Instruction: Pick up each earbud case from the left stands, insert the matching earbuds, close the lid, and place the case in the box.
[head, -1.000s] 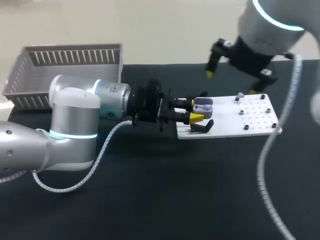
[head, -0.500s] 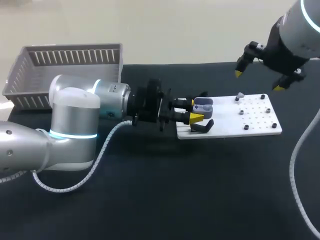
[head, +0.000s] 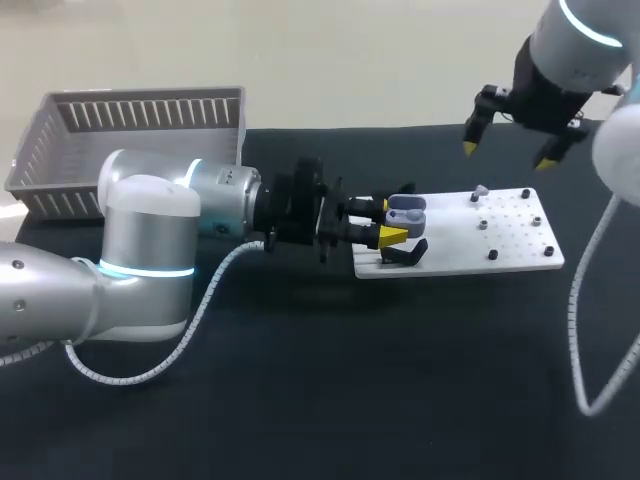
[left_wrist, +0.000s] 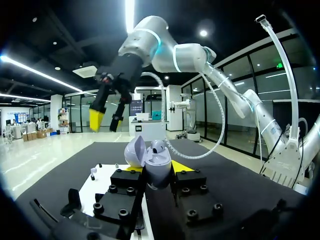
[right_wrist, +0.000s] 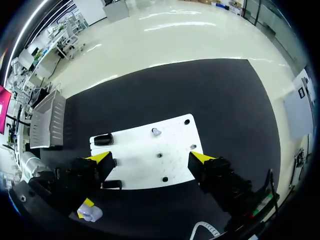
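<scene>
A pale grey earbud case with its lid tipped open sits between the yellow tips of my left gripper, which is shut on it over the left end of the white board. In the left wrist view the case shows one earbud seated inside. A loose earbud stands on the board's far side, and the right wrist view shows that earbud ahead of the fingers. My right gripper hangs open and empty above the board's back edge.
A black stand sits on the board's near left corner, another behind the case. A grey slatted basket stands at the back left. The board carries several small pegs. Black tabletop lies all around.
My right arm has swung from above the board's left part toward the right and back edge, still open. My left arm and the case have stayed put.
</scene>
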